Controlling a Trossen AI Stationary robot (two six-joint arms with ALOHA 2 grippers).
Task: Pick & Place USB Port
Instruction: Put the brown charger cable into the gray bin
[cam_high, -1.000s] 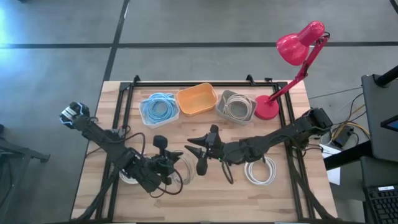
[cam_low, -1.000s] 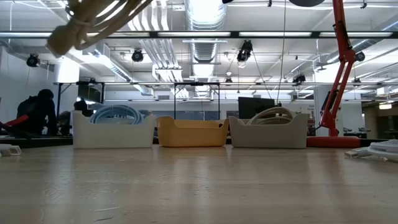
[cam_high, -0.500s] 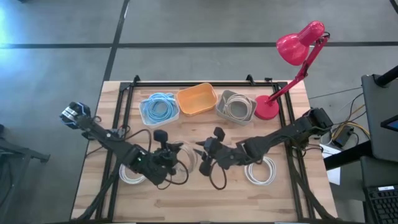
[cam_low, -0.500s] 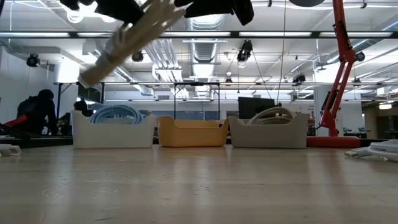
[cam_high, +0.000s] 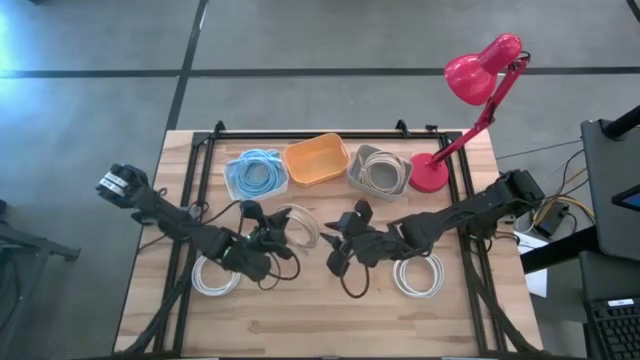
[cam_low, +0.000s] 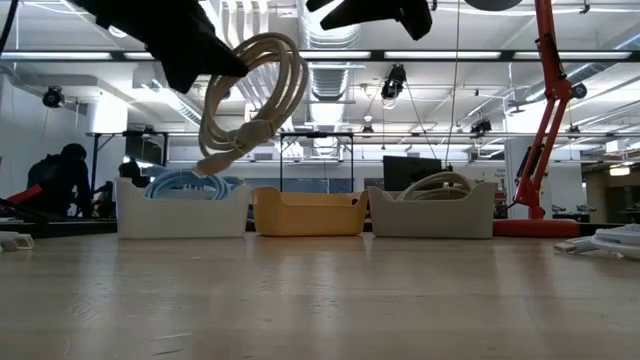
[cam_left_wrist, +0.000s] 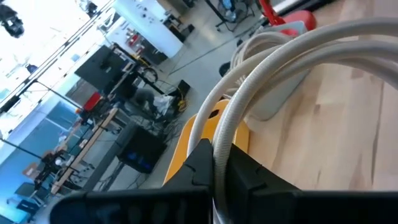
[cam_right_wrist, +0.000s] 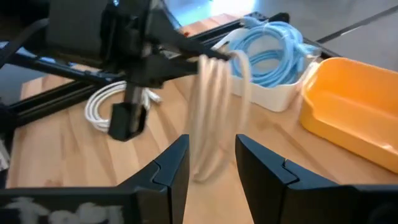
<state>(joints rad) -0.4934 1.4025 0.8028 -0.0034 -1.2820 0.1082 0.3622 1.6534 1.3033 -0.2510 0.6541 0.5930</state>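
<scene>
The coiled cream-white USB cable hangs clear of the light wooden tabletop near its centre, pinched in the closed jaws of the left gripper. In the low view the coil dangles high above the wood, with open air beneath it and a wide bare stretch of boards toward 6 o'clock. The left wrist view shows the strands running out between that gripper's dark fingers.

Just at 3 o'clock of the coil sits the right gripper, jaws spread and holding nothing; its own camera sees the blurred loop beyond its fingers, and whether they touch the loop cannot be told.

At 12 o'clock stand three bins in a row: a white bin of light-blue cable, an empty orange plastic bin and a grey bin of beige cable. A pink desk lamp stands at 2 o'clock by the tabletop's far edge. Two white cable coils lie flat, one at 8 o'clock partly under the left arm, one at 4 o'clock partly under the right arm.

The low view cuts both grippers off at its upper edge.
</scene>
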